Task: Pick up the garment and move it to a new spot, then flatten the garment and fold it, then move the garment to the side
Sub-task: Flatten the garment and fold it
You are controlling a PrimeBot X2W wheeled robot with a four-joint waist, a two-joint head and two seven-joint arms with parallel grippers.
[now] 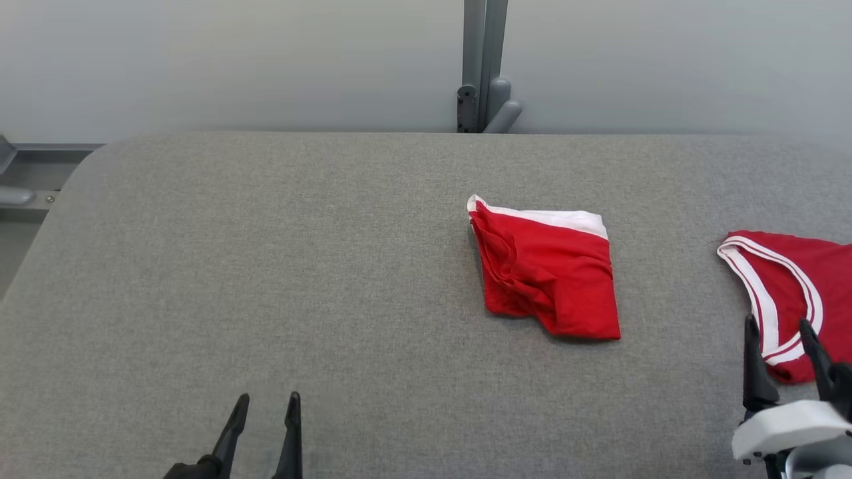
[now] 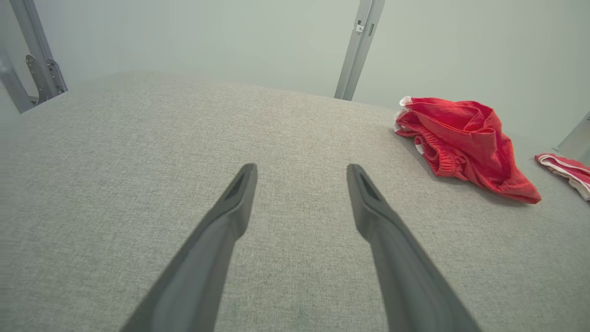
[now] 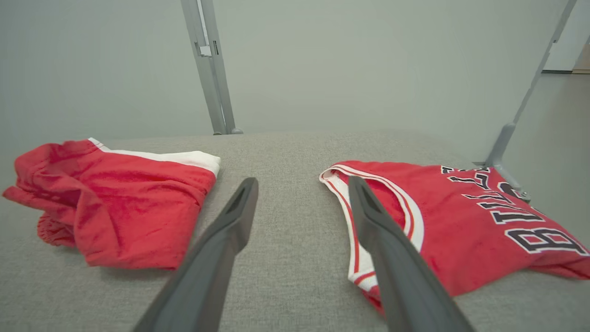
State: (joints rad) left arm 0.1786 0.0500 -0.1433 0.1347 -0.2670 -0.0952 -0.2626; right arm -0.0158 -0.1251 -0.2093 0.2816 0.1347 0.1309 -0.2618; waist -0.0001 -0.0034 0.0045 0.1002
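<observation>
Bench (image 1: 266,266): grey cloth-covered top that spans the head view from edge to edge, below a pale wall.
Jersey (image 1: 822,279): red with white trim and dark lettering. It lies flat at the right edge of the head view and is partly cut off by the frame.
Shorts (image 1: 552,273): red with a white band, loosely folded, right of centre in the head view and well apart from the jersey. Their long axis runs from upper left to lower right.
Right jaws: at the lower right of the head view. The fingers (image 1: 754,359) are spread wide and hold nothing, with the tips over the jersey's trimmed near edge.
Left jaws: at the lower left of the head view. The fingers (image 1: 291,432) are spread wide and hold nothing, above bare bench.
Governing relation: the shorts lie up and left of the right jaws and up and right of the left jaws. The right arm is clearly nearer.
Judgement: the jersey looks set aside. If the shorts are the next garment, their lower right corner is the closest hold for the right arm.
</observation>
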